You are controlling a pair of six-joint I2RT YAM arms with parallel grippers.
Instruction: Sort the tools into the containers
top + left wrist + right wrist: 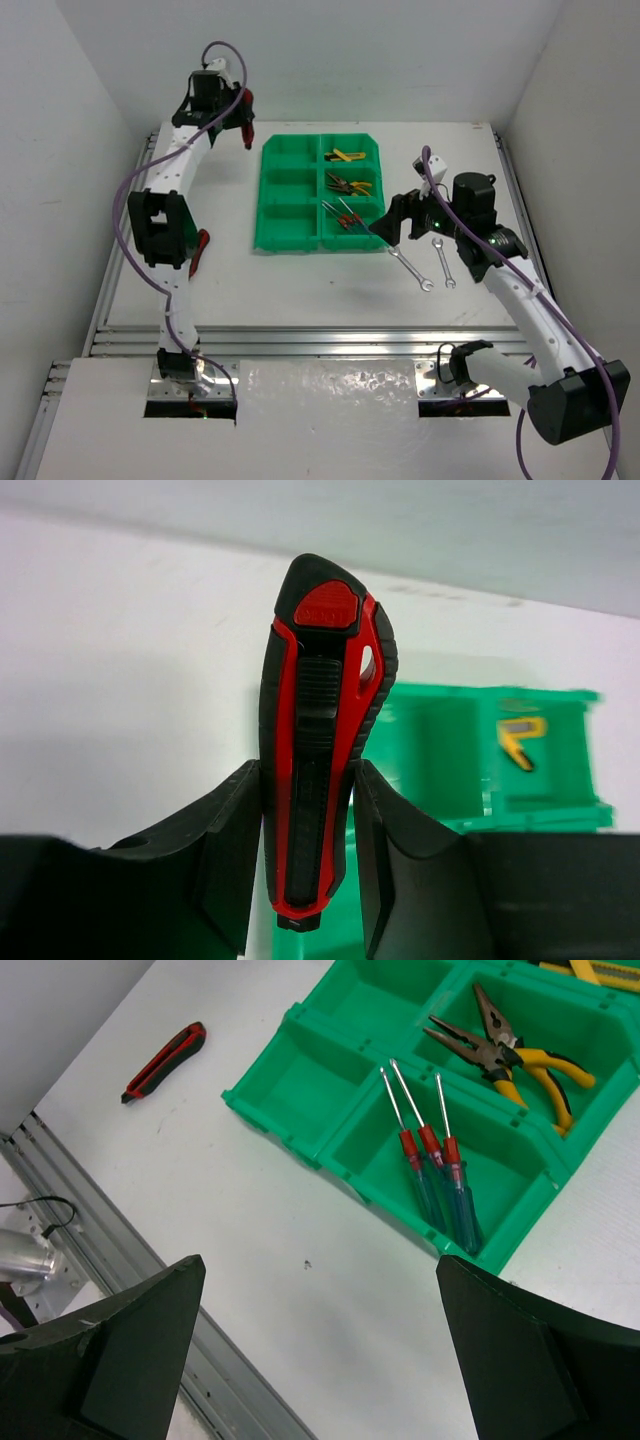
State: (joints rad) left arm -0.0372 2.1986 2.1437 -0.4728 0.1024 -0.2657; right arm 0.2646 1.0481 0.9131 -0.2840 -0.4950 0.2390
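Left end effector (307, 810) is closed on the knife (320, 680) mid-handle, upright between its fingers, with the tray (440, 740) beyond. Knife judged rigid, light, ribbed: grip looks secure. Right end effector (320, 1350) stands fully open and empty.

White table (300, 290) with aluminium rails (300, 345), plain white walls (350, 50) on three sides

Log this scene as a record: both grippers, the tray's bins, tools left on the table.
left gripper: shut on a red-and-black knife, near the tray's far left corner
right gripper: open, empty, by the tray's near right corner
green tray: right column, far to near: yellow-black knives, pliers, screwdrivers; left column bare
table: two wrenches, second red-and-black knife
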